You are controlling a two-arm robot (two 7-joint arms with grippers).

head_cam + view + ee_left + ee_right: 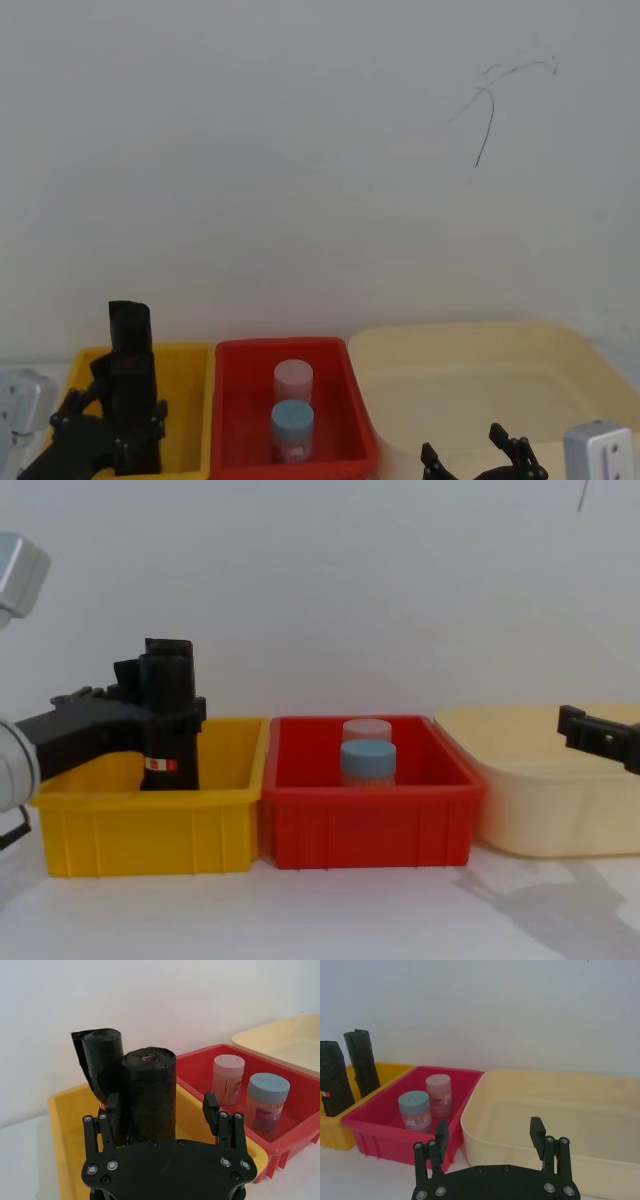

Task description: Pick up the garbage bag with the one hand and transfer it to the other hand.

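The left tool (161, 1105), spread, straddles the upright black rolled-plastic garbage bag (150, 1085) in the yellow plastic bin (65, 1125). The bag's red-and-white label (160, 765) is unreadable. The right tool (489, 1127) is spread near the cream plastic tub (560, 1105).

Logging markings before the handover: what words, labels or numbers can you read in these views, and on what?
No text can be read.
Bag: small red-and-white label low on its side, too small to read.
Blue-lid jar: pinkish label on its side, too blurred to read.
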